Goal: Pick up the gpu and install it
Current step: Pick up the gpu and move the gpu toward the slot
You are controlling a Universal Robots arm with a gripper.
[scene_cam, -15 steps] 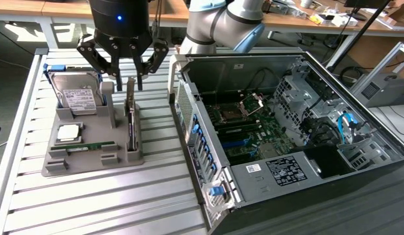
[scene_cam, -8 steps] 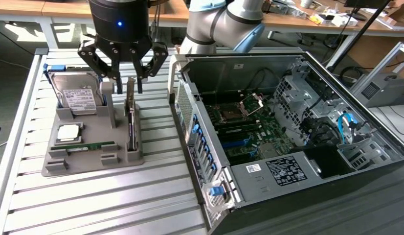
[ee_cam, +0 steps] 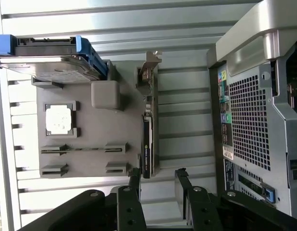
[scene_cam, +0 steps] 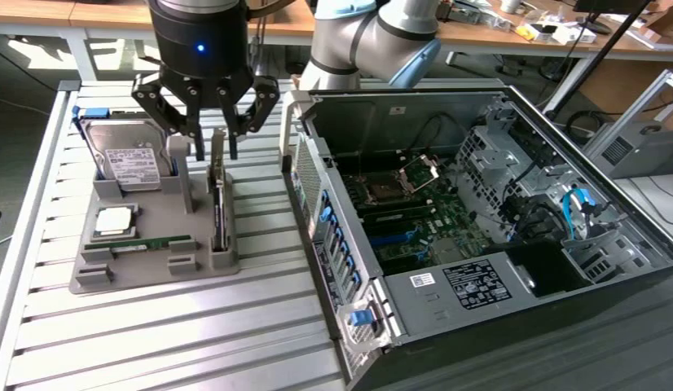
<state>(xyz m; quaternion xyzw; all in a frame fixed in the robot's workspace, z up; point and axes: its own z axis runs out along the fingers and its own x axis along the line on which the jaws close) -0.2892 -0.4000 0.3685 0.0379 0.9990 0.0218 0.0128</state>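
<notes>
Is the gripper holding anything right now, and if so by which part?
Nothing is held. The gripper has its jaws open astride the thin flat circuit card with a silvery metal bracket, which stands on edge in the grey tray.

Wide-spread tool (ee_cam: 158,173) near upright gpu (ee_cam: 147,139)

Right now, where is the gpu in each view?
Exterior view: the gpu stands on edge in the gray holder, on its side toward the computer case.
Wrist view: the gpu runs along the holder's edge nearest the case.
Shared landmark: the hard drive, across the holder.
</notes>
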